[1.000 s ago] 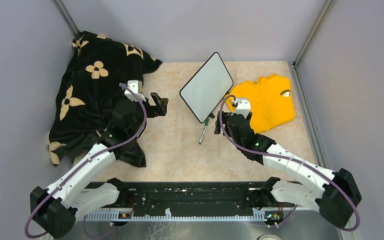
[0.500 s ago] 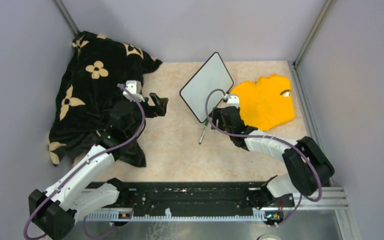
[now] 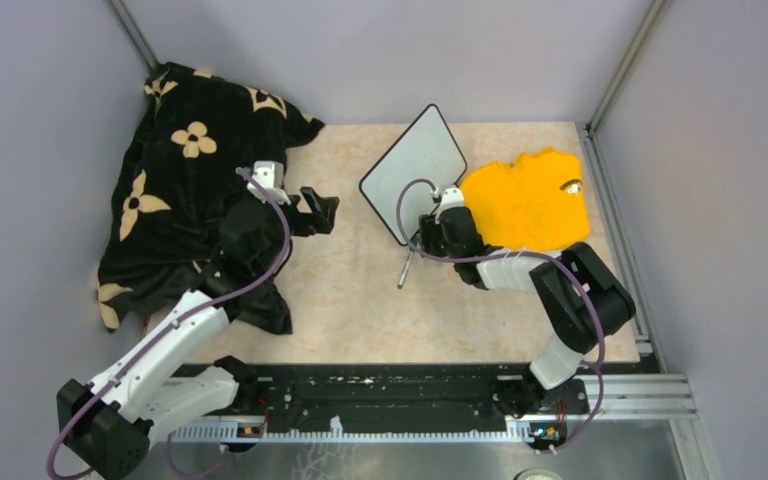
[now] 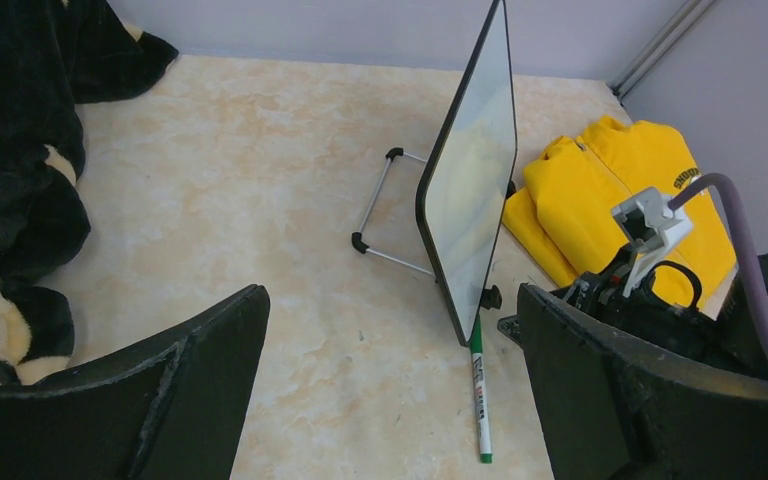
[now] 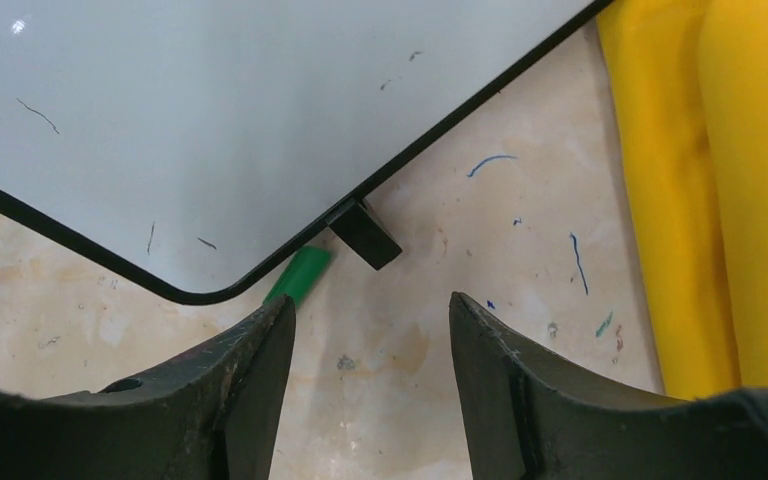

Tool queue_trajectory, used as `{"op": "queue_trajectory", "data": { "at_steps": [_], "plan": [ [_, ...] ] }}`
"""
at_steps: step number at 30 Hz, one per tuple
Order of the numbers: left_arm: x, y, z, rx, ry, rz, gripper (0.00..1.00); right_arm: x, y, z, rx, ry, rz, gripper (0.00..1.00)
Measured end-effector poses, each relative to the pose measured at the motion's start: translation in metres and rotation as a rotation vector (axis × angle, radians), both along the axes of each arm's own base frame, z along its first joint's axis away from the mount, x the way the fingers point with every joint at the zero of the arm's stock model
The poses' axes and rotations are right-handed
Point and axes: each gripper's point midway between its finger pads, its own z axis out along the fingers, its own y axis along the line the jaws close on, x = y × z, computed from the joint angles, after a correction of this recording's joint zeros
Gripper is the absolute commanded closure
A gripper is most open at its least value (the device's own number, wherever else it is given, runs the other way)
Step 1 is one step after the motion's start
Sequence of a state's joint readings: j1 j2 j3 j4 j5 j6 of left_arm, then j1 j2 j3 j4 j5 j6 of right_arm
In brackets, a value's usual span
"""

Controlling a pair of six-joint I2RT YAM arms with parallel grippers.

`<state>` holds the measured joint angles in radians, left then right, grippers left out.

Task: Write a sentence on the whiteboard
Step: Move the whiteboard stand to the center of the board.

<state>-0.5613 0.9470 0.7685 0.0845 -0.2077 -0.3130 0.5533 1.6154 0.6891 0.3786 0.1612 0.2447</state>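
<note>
Right wrist view is showing the right gripper (image 5: 370, 310) hovering, jaws apart and empty, just short of the green marker (image 5: 298, 275), which is lying under a corner of the propped whiteboard (image 5: 210, 120). Picking up the marker seems the step; next, the jaws must straddle it.

Glossy smooth whiteboard (image 4: 470, 190) with thin metal wire stand (image 4: 376, 198), plush black blanket (image 3: 180, 190), matt marbled tabletop (image 4: 240, 170)

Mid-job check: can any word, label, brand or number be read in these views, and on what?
None reads clearly.
yellow shirt: dark print near its far edge, too small to read.
green marker: label print, blurred.
whiteboard: no words, only stray pen marks.
</note>
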Motion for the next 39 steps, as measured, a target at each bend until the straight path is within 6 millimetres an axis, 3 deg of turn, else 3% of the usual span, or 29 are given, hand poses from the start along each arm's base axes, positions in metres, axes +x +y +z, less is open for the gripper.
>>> {"op": "queue_trajectory", "data": {
  "at_steps": [4,16,28,39],
  "plan": [
    [0.000,-0.001,0.000,-0.001,-0.001,-0.003,0.01,0.010,0.006,-0.001,-0.004,-0.015,0.030,0.48],
    [0.000,-0.001,0.001,-0.002,-0.003,-0.003,0.01,0.028,0.002,-0.011,-0.033,-0.014,0.049,0.55],
    [0.002,-0.002,-0.004,0.006,0.009,-0.003,0.01,0.032,0.011,-0.019,-0.048,-0.005,0.111,0.72],
    [0.002,-0.002,-0.004,0.004,0.009,-0.003,0.01,0.027,0.020,-0.019,-0.056,-0.009,0.123,0.78]
  ]
}}
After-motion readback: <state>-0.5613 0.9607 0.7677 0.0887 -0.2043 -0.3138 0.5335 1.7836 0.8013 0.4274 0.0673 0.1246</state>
